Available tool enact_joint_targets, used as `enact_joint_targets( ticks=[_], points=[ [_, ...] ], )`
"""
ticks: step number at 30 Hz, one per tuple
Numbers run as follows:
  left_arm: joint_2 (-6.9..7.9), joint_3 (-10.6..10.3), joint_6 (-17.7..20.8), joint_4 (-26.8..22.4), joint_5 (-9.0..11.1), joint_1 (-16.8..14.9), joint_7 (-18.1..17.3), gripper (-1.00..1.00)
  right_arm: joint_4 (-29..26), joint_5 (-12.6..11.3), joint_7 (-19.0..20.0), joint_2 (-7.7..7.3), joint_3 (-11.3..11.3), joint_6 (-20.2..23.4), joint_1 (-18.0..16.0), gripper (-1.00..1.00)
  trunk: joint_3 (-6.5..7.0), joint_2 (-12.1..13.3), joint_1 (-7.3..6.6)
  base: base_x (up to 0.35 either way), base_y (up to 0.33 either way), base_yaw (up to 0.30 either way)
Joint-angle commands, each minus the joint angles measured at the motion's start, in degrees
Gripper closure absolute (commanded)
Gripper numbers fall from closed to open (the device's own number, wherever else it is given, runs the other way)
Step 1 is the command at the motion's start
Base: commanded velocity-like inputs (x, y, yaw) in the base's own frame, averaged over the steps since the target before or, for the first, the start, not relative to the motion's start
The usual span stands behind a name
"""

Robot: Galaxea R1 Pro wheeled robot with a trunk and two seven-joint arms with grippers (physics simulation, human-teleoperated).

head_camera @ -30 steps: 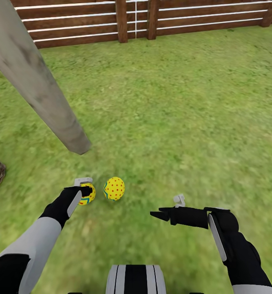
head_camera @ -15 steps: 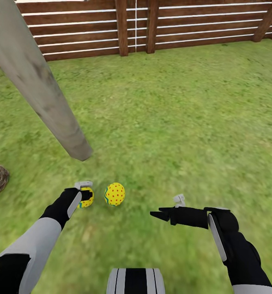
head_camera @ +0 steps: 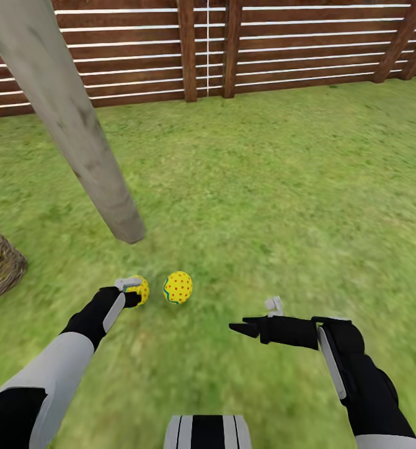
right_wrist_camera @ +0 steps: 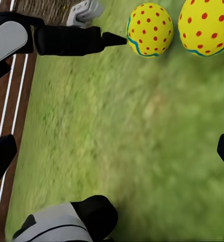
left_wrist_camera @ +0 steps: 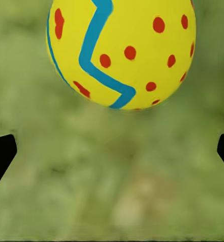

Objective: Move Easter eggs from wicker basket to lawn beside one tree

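Two yellow Easter eggs with red dots lie on the lawn just in front of the tree trunk's base. My left gripper is open and sits right behind the left egg. In the left wrist view that egg lies beyond the fingertips, not between them. The other egg rests a hand's width to its right. My right gripper hovers open over bare grass, and its wrist view takes in both eggs. The wicker basket is cut off at the left edge, its inside hidden.
A brown slatted wooden fence closes off the lawn at the back. The leaning trunk stands behind the eggs, to the right of the basket. Open grass stretches to the right and ahead.
The head view has tilted up, so more of the fence and basket show. My left gripper has drawn back slightly from the left egg, uncovering it. The right arm has stayed put.
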Motion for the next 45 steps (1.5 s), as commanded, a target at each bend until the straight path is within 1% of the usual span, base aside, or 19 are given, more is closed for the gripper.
enact_joint_targets(
  ticks=[1,7,10,12,14,17,22,25,32,45],
  points=[
    [0.06,-0.24,0.6,-0.11,0.6,-0.01,0.45,-1.0,-0.02,-0.05,0.21,0.0,-0.07,0.43,-0.03,-1.0,0.19,0.0,-0.07,-0.332,0.0,0.0],
    [0.21,-0.21,3.94,-0.2,0.66,-0.01,0.39,-1.0,-0.01,-0.16,0.2,0.09,-0.12,0.43,-0.03,-1.0,1.52,0.08,-0.22,-0.166,0.0,0.0],
    [0.34,-0.21,4.35,-0.22,0.68,-0.01,0.38,-1.0,-0.01,-0.17,0.15,0.11,-0.17,0.44,-0.03,-1.0,2.19,0.12,-0.3,-0.015,0.0,0.0],
    [0.47,-0.16,5.39,-0.49,0.69,-0.01,0.38,-1.0,-0.01,-0.11,0.14,0.15,-0.13,0.43,-0.03,-1.0,2.63,0.15,-0.35,-0.004,0.0,0.0],
    [0.53,-0.09,6.15,-1.99,0.69,-0.01,0.38,-1.0,-0.01,-0.07,0.07,0.17,-0.02,0.45,-0.03,-1.0,3.07,0.17,-0.4,-0.002,0.0,0.0],
    [0.56,-0.01,8.45,-5.1,0.67,-0.01,0.38,-1.0,-0.01,-0.18,-0.32,0.18,-0.11,0.43,-0.03,-1.0,3.74,0.21,-0.48,0.0,0.0,0.0],
    [0.57,0.04,9.86,-5.48,0.65,-0.01,0.38,-1.0,-0.01,-0.15,-0.45,0.18,-0.12,0.0,-0.03,-1.0,5.02,0.28,-0.61,-0.006,0.001,0.053],
    [0.61,0.1,11.68,-5.55,0.68,-0.01,0.38,-1.0,-0.01,-0.11,-0.48,0.18,-0.11,-0.42,-0.03,-1.0,5.86,0.32,-0.69,-0.122,0.05,0.156],
    [0.67,0.14,13.18,-5.59,0.69,-0.03,0.38,-1.0,0.03,-0.05,-0.49,0.26,-0.03,-0.63,-0.03,-1.0,7.62,0.41,-0.87,-0.213,0.114,0.236],
    [0.72,0.14,14.17,-5.87,0.69,-0.08,0.44,-1.0,0.08,-0.04,-0.49,0.26,0.06,-0.68,-0.03,-1.0,10.52,0.59,-1.2,-0.196,0.148,0.286]
  ],
)
